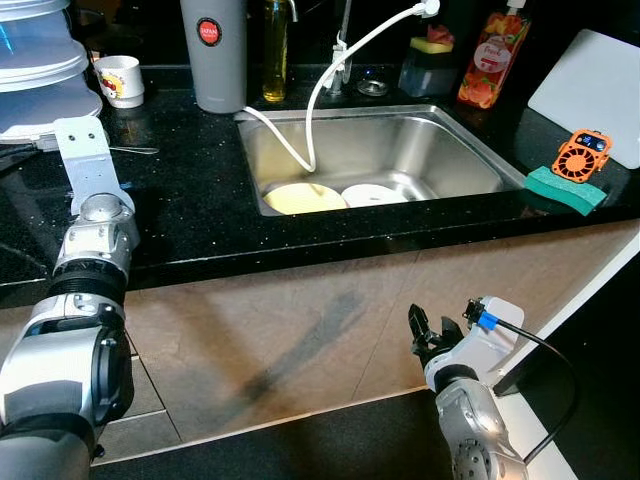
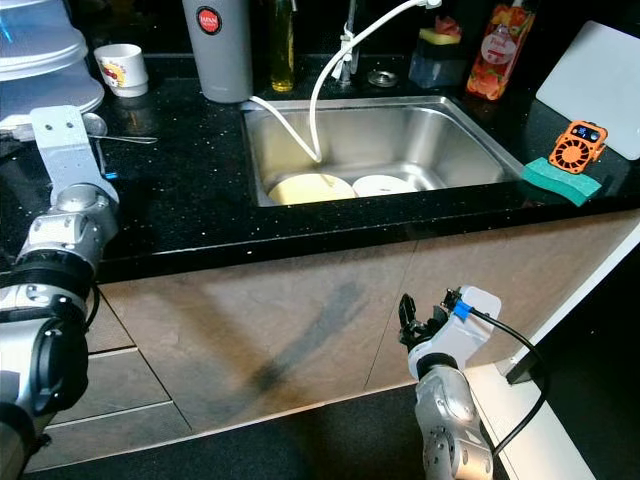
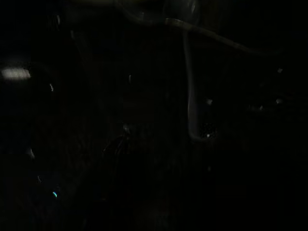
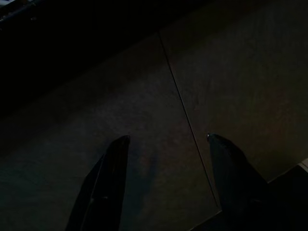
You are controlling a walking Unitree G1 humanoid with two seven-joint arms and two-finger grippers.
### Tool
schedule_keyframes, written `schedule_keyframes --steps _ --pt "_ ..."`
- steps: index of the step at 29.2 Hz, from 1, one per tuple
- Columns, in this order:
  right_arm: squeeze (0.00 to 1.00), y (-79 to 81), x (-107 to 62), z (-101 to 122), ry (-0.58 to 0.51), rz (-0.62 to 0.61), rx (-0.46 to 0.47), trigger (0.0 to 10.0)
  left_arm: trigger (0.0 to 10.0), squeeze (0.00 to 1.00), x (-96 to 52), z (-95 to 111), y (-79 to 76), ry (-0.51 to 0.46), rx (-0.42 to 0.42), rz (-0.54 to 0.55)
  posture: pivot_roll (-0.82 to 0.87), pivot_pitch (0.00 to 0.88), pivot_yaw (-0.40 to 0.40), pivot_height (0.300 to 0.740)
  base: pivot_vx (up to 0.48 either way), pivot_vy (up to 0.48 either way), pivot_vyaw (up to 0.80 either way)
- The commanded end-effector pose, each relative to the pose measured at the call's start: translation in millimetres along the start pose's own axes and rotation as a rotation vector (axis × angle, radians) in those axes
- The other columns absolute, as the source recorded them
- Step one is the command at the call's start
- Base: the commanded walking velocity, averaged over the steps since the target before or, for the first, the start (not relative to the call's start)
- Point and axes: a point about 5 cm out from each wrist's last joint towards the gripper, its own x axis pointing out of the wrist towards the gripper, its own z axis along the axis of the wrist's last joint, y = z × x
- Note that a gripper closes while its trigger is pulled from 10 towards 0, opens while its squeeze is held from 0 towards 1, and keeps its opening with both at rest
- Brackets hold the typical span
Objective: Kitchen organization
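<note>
My left arm (image 1: 70,340) fills the lower left of the head view, its forearm rising over the black countertop (image 1: 190,215); my left gripper's fingers I cannot make out, and its wrist view is nearly black. At the lower right my right gripper (image 4: 166,139) hangs low before the beige cabinet fronts (image 1: 330,330), below the counter edge, fingers (image 4: 113,163) spread wide with nothing between them; its wrist view looks at a cabinet seam between the two tips.

In the centre of the frame sits the steel sink (image 1: 470,150), holding a yellow plate (image 1: 303,198) and a white plate (image 1: 372,194) side by side at its near wall. A white hose (image 1: 318,100) curves down from the tap into the basin, then bends back up over the sink's rim by the grey tumbler.

Along the top stand a grey tumbler (image 1: 214,55), an oil bottle (image 1: 275,50) and a red soap bottle (image 1: 492,60). Upper left: a white mug (image 1: 120,80) beside stacked containers (image 1: 35,60). At the right, a green sponge (image 1: 563,190) with an orange gadget (image 1: 581,156) on it, near a white board (image 1: 590,90)
</note>
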Motion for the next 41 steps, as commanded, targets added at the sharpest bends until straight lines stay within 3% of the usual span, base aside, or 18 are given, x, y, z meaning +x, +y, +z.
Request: schedule_keyframes --steps 1,4,10,11,12,13,15,18,26,28,29,30,31,32,37,41 --pt "0.0 -3.8 -1.8 -5 0.017 -0.022 0.01 10.0 10.0 0.0 -0.1 -3 -3.4 0.06 -0.053 -0.02 -0.01 0.032 -0.032 0.74 0.0 0.0 0.0" --pt "0.0 -1.8 -2.0 -6 0.019 -0.015 0.008 10.0 10.0 0.0 0.3 -7 -2.7 0.104 -0.098 -0.032 -0.01 0.032 -0.032 0.74 0.0 0.0 0.0" --pt "0.0 -1.8 -1.1 -4 0.013 -0.013 0.007 10.0 9.7 0.0 0.9 -18 0.0 0.137 -0.052 -0.028 -0.02 0.025 -0.031 0.74 0.0 0.0 0.0" --pt "0.0 -2.3 -0.9 -3 0.012 -0.013 0.006 10.0 7.4 0.0 0.8 -21 0.7 0.143 -0.05 -0.021 -0.01 0.027 -0.031 0.74 0.0 0.0 0.0" --pt "0.0 -2.3 -0.9 -3 0.012 -0.013 0.006 10.0 7.4 0.0 0.8 -21 0.7 0.143 -0.05 -0.021 -0.01 0.027 -0.031 0.74 0.0 0.0 0.0" --pt "0.0 -3.3 -0.8 -3 0.013 -0.015 0.006 10.0 0.7 0.0 1.0 -26 3.9 0.164 -0.04 -0.007 -0.02 0.025 -0.031 0.74 0.0 0.0 0.0" --pt "0.0 -3.4 -0.9 -4 0.013 -0.014 0.005 10.0 0.0 0.0 1.4 -29 8.0 0.163 0.006 0.015 -0.01 0.026 -0.031 0.74 0.0 0.0 0.0" --pt "0.0 -1.1 -1.5 -3 0.012 -0.005 -0.004 10.0 0.0 0.0 2.1 -30 14.2 0.143 0.054 0.052 -0.02 0.027 -0.033 0.74 0.0 0.0 0.0" --pt "0.0 -2.3 -2.0 -2 0.012 -0.008 -0.003 10.0 0.0 0.0 2.9 -25 21.5 0.099 0.048 0.101 -0.02 0.013 -0.034 0.74 0.0 0.0 0.0" --pt "0.0 -2.5 -1.3 -2 0.01 -0.005 -0.002 10.0 0.0 0.0 2.4 -13 22.6 0.018 0.083 0.133 -0.02 0.01 -0.034 0.74 0.0 0.0 0.0" --pt "0.0 -2.1 -0.9 -2 0.009 -0.003 -0.003 10.0 0.2 0.0 0.5 0 21.8 -0.086 0.123 0.16 -0.02 0.01 -0.034 0.74 0.0 0.0 0.0" --pt "0.0 -2.1 -0.9 -2 0.009 -0.003 -0.003 10.0 0.2 0.0 0.5 0 21.8 -0.086 0.123 0.16 -0.02 0.01 -0.034 0.74 0.0 0.0 0.0" --pt "0.0 -1.9 -0.7 -1 0.008 -0.001 -0.003 10.0 0.2 0.0 -1.5 8 20.6 -0.159 0.149 0.177 -0.02 0.01 -0.034 0.74 0.0 0.0 0.0" --pt "0.0 -1.8 -0.2 -1 0.008 0.0 -0.005 10.0 10.0 0.0 -4.0 16 18.8 -0.215 0.142 0.189 -0.02 0.003 -0.035 0.74 0.0 0.0 0.0" --pt "0.0 -1.3 2.7 0 0.005 0.005 -0.006 10.0 10.0 0.0 -13.4 37 14.0 -0.38 0.116 0.225 -0.01 0.006 -0.038 0.74 0.0 0.0 0.0" --pt "0.0 0.6 2.2 0 0.003 0.006 0.0 10.0 10.0 0.0 -14.9 39 12.4 -0.401 0.146 0.249 -0.01 0.002 -0.034 0.74 0.0 0.0 0.0"
